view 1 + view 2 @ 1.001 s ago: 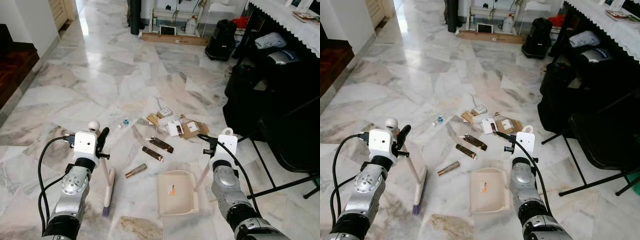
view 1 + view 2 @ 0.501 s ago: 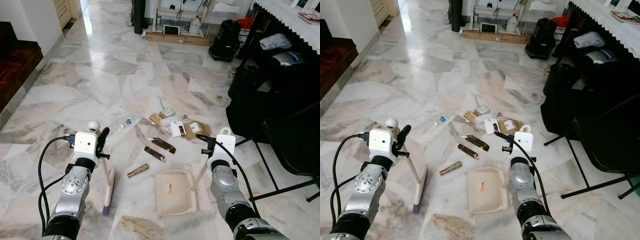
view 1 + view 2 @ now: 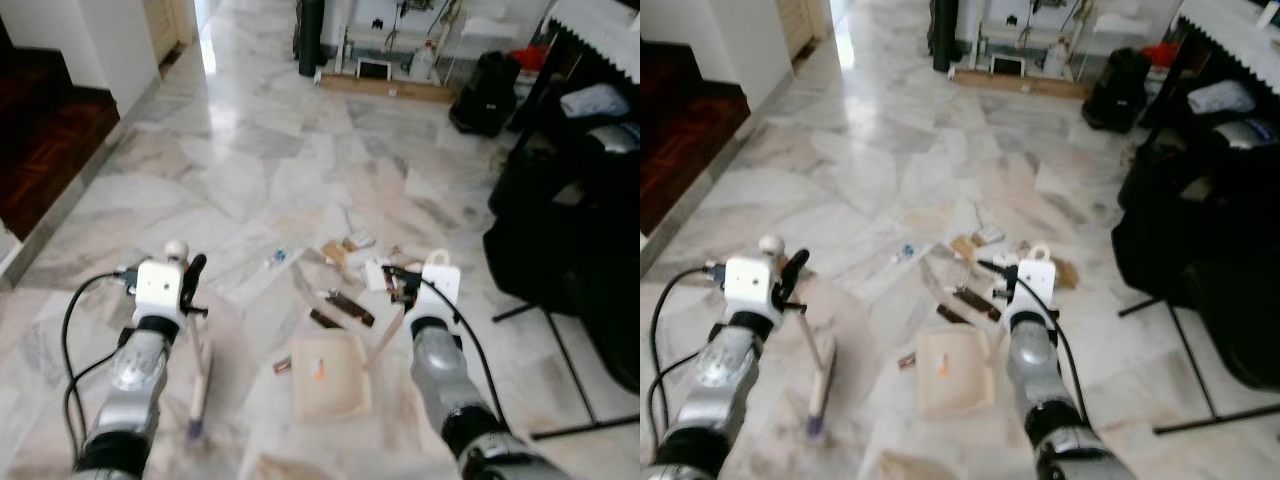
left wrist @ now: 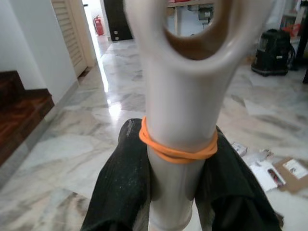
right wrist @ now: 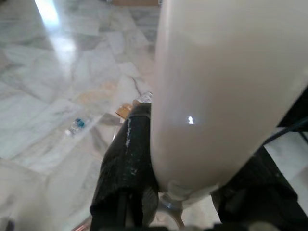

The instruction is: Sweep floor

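On the veined white marble floor point(image 3: 250, 170), the left gripper point(image 4: 175, 192) is clamped on the cream plastic handle of a small broom point(image 3: 200, 365), its black fingers point(image 4: 120, 183) on either side of the shaft just below an orange rubber band point(image 4: 177, 148). The broom slants down to its purple-tipped bristles on the floor at the near left. The right gripper point(image 5: 185, 192) is closed around the cream handle of a beige plastic dustpan point(image 3: 325, 375), which is held just above the floor between the two arms. Just beyond the dustpan's far edge lies a scatter of litter point(image 3: 350, 285): brown cardboard pieces, white packets, dark wrappers and a small clear bottle point(image 3: 278, 258). A black folding chair point(image 3: 590, 300) stands at the right.
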{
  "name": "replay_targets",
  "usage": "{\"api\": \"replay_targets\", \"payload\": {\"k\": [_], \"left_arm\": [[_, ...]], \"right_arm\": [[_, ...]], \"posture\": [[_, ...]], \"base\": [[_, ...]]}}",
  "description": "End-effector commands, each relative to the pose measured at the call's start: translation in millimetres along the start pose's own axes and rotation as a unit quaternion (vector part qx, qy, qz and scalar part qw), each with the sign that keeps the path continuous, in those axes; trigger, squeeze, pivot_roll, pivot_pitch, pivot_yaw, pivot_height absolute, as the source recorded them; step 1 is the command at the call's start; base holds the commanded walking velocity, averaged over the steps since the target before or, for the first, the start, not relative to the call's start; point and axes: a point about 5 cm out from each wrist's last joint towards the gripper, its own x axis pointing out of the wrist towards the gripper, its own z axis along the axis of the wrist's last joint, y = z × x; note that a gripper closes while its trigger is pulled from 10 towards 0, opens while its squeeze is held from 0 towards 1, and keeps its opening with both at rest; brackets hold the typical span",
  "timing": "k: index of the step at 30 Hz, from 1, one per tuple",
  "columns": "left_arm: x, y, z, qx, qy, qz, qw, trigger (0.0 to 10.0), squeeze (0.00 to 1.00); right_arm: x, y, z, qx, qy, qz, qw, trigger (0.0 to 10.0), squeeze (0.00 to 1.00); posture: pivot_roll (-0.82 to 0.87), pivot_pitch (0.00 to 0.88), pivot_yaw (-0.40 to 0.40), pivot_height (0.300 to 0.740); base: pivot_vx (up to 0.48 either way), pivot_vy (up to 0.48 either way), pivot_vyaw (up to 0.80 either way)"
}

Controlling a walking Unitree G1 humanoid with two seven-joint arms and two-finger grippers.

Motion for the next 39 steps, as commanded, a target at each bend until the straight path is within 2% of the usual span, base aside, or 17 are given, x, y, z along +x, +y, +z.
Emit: {"api": "replay_targets", "payload": {"k": [1, 16, 20, 34, 39], "left_arm": [[2.7, 4.7, 8.2, 0.006, -0.019, 0.003, 1.0, 10.0, 0.0], [1.2, 4.9, 7.4, 0.005, -0.018, 0.005, 1.0, 10.0, 0.0], [0.6, 4.9, 6.5, 0.005, -0.016, 0.005, 1.0, 10.0, 0.0], [-1.8, -1.8, -4.1, -0.001, 0.017, -0.024, 1.0, 10.0, 0.0], [-1.2, -1.9, -1.9, -0.005, 0.01, -0.02, 1.0, 10.0, 0.0]], "right_arm": [[5.1, 0.9, 15.1, 0.001, -0.028, -0.005, 1.0, 10.0, 0.0], [6.2, -8.3, 18.8, -0.001, -0.042, -0.034, 0.999, 10.0, 0.0], [5.9, -9.8, 19.4, -0.003, -0.048, -0.039, 0.998, 10.0, 0.0], [5.9, -11.2, 18.6, -0.007, -0.047, -0.042, 0.998, 10.0, 0.0], [6.4, -10.2, 19.5, -0.007, -0.047, -0.04, 0.998, 10.0, 0.0]], "posture": [[0.1, 0.044, -0.048, 0.74], [0.1, 0.06, -0.051, 0.74], [0.1, 0.061, -0.052, 0.74], [0.09, 0.065, -0.053, 0.74], [0.1, 0.065, -0.054, 0.74]], "base": [[0.368, 0.0, 0.0], [0.37, 0.0, -0.76], [0.304, 0.0, 0.0], [0.0, 0.0, 0.0], [0.0, 0.0, 0.0]]}}
